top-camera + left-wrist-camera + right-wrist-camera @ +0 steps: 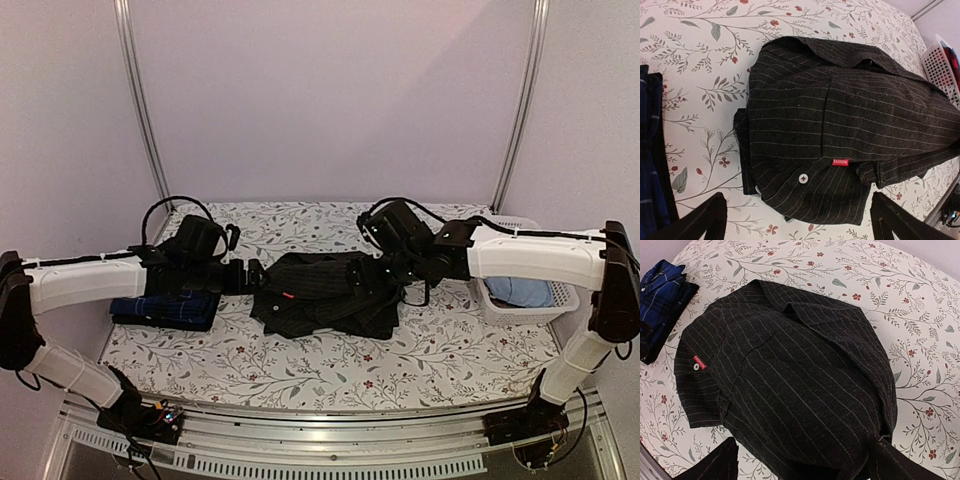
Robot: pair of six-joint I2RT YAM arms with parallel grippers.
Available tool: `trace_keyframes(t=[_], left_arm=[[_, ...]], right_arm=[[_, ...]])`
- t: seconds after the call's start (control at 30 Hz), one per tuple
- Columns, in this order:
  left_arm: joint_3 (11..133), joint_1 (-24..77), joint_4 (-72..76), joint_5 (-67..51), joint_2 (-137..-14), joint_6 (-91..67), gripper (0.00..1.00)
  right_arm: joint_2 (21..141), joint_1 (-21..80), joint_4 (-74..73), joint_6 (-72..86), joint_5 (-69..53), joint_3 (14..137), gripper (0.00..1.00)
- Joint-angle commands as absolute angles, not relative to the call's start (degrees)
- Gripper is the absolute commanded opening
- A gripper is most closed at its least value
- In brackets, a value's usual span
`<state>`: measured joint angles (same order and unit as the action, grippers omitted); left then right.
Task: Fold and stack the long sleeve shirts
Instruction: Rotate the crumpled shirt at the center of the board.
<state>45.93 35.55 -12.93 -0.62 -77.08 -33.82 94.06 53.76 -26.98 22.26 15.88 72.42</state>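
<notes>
Black pinstriped shirt [325, 295] lies folded into a rough bundle at the middle of the floral tablecloth [300, 360], between the two arms. Left wrist view: a red label [840, 162] and a white button [802, 178] face up near one edge of it. Navy checked shirt [165, 308] sits folded at the left side of the table, partly under the left arm, close beside the black one but not touching it. Left gripper [797, 195]: jaws spread wide, fingers hanging above the left edge of the black shirt with nothing between them. Right gripper [806, 440]: jaws also spread wide, one finger on either side of the right-hand end of the black shirt. Cloth lies below and between the fingers, not pinched; cannot tell whether the tips touch it. White slatted basket [545, 312] stands at the right edge of the table, behind the right arm, with a pale blue cloth [520, 290] inside.
</notes>
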Motion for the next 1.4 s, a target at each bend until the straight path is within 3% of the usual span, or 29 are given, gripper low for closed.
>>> trace_keyframes(t=[0.0, 0.17, 0.33, 0.4, 0.47, 0.63, 0.67, 0.97, 1.07, 1.27, 1.37], left_arm=[[45.98, 35.08, -8.29, -2.54, -80.39, -35.77, 1.00], [48.68, 35.22, -8.76, -2.60, -87.23, -36.90, 0.93], [50.82, 35.96, -7.00, -3.61, -94.01, -38.20, 0.76], [52.52, 36.47, -6.28, -4.03, -96.78, -38.33, 0.64], [54.70, 36.90, -5.33, -4.15, -99.42, -38.13, 0.45], [64.57, 36.87, -4.77, -4.39, -107.39, -36.17, 0.03], [67.28, 36.89, -4.68, -4.37, -109.13, -35.52, 0.00], [90.83, 35.38, -3.85, -6.82, -121.15, -31.55, 0.00], [93.49, 34.38, -5.24, -7.44, -122.17, -31.23, 0.14], [87.04, 32.30, -5.71, -6.46, -116.10, -30.40, 0.60], [82.28, 32.06, -5.78, -6.70, -112.10, -29.82, 0.69]], right_arm=[[95.84, 53.08, -27.57, 24.41, 22.79, 72.77, 0.86], [95.43, 51.78, -28.30, 25.38, 24.35, 72.09, 0.74], [94.10, 51.07, -27.08, 25.67, 21.12, 70.33, 0.32], [93.71, 51.07, -27.07, 25.66, 20.38, 69.91, 0.17], [93.10, 51.09, -27.52, 25.71, 21.18, 69.68, 0.03], [89.16, 50.45, -29.33, 24.75, 22.63, 69.69, 0.00], [88.21, 50.25, -29.80, 24.22, 22.71, 69.93, 0.00], [83.14, 51.16, -32.66, 17.09, 15.42, 73.37, 0.00], [85.78, 53.35, -29.45, 17.39, 10.00, 73.06, 0.00], [95.98, 58.26, -19.13, 21.70, 0.77, 74.17, 0.00], [101.79, 58.79, -18.80, 22.63, -1.94, 77.58, 0.15]])
